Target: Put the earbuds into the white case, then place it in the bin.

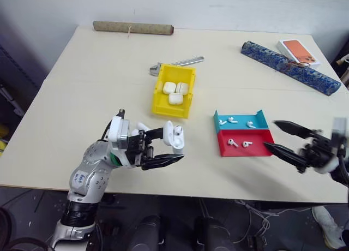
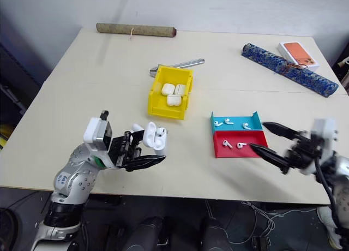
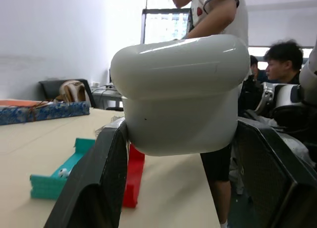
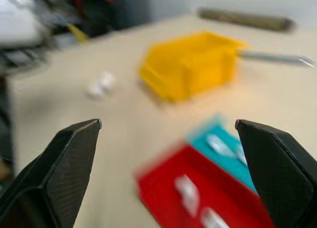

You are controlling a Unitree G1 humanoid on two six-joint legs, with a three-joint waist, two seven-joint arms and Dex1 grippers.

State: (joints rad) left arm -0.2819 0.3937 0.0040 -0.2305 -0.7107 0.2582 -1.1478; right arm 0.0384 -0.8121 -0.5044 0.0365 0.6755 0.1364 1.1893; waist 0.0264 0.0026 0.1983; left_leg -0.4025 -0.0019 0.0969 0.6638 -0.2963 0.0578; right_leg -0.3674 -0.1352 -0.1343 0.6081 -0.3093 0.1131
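Observation:
My left gripper point(image 1: 170, 147) is shut on the white case point(image 1: 175, 136), held above the table's front edge with its lid open. In the left wrist view the case point(image 3: 181, 96) sits clamped between the two black fingers point(image 3: 96, 188). The yellow bin point(image 1: 173, 110) stands at mid-table with three white cases point(image 1: 174, 91) inside. Loose earbuds point(image 1: 232, 120) lie in a teal tray point(image 1: 260, 120), and two more earbuds point(image 1: 240, 143) lie in the red tray point(image 1: 262, 142) beside it. My right gripper point(image 1: 271, 135) is open, just right of both trays.
Another white case point(image 1: 143, 126) lies on the table behind my left gripper. A metal wrench point(image 1: 177, 64) lies behind the bin. A brown roll point(image 1: 133, 27), a blue patterned roll point(image 1: 289, 65) and an orange box point(image 1: 297, 50) are along the far edge. People point(image 3: 218, 20) stand beyond the table.

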